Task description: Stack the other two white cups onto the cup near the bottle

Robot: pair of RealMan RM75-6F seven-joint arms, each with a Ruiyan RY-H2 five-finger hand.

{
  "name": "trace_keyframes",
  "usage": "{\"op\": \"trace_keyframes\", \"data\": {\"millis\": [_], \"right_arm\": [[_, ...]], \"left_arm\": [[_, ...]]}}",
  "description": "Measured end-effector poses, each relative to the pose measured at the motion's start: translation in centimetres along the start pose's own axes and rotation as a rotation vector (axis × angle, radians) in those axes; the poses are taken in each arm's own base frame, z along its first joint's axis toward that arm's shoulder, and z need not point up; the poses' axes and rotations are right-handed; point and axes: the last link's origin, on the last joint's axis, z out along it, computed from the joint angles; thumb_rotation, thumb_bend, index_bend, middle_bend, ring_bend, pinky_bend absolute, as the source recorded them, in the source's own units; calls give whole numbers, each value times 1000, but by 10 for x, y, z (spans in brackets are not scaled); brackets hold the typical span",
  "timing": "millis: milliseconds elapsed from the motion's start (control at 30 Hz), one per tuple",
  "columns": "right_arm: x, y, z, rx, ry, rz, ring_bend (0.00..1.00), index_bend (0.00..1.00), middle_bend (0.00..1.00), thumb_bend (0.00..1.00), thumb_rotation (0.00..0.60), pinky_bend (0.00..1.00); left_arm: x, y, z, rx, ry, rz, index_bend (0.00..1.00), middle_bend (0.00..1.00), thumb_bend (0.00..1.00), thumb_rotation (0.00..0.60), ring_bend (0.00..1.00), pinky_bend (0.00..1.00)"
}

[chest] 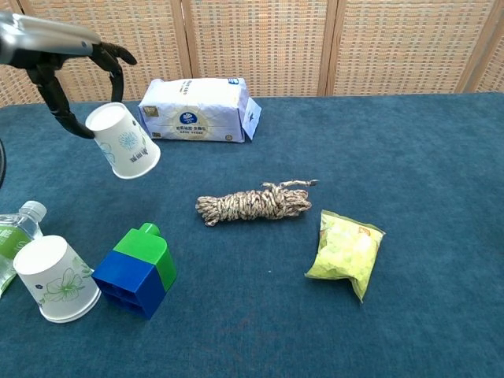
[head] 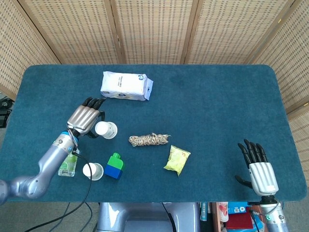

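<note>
My left hand holds a white paper cup with a blue print. In the chest view this cup hangs tilted above the table, with the left hand gripping its upper end. A second white cup with a green flower print sits on the table by the front left edge, beside a clear bottle that lies on its side. The head view shows that cup right of the bottle. My right hand is open, fingers spread, at the table's near right edge.
A blue and green block stands just right of the cup by the bottle. A coil of rope and a yellow-green packet lie mid-table. A white bag lies at the back left. The table is covered in blue cloth.
</note>
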Motion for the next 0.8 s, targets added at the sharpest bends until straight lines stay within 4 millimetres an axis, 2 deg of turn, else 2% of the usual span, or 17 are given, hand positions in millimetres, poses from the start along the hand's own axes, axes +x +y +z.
{"op": "trace_keyframes", "data": {"millis": [167, 300, 467, 800], "right_arm": [[-2, -3, -1, 7, -5, -9, 0, 0, 0, 0, 600, 0], [-4, -5, -1, 10, -8, -10, 0, 0, 0, 0, 600, 0], [-2, -4, -2, 7, -2, -8, 0, 0, 0, 0, 600, 0], [-2, -4, -2, 10, 0, -5, 0, 0, 0, 0, 600, 0]], "left_arm": [[27, -6, -42, -46, -27, -25, 506, 0, 205, 600, 0, 0], [37, -3, -70, -101, -78, -29, 506, 0, 206, 600, 0, 0], [34, 0, -92, -144, -148, -12, 506, 0, 205, 600, 0, 0], [15, -17, -112, -110, -240, 40, 506, 0, 205, 600, 0, 0]]}}
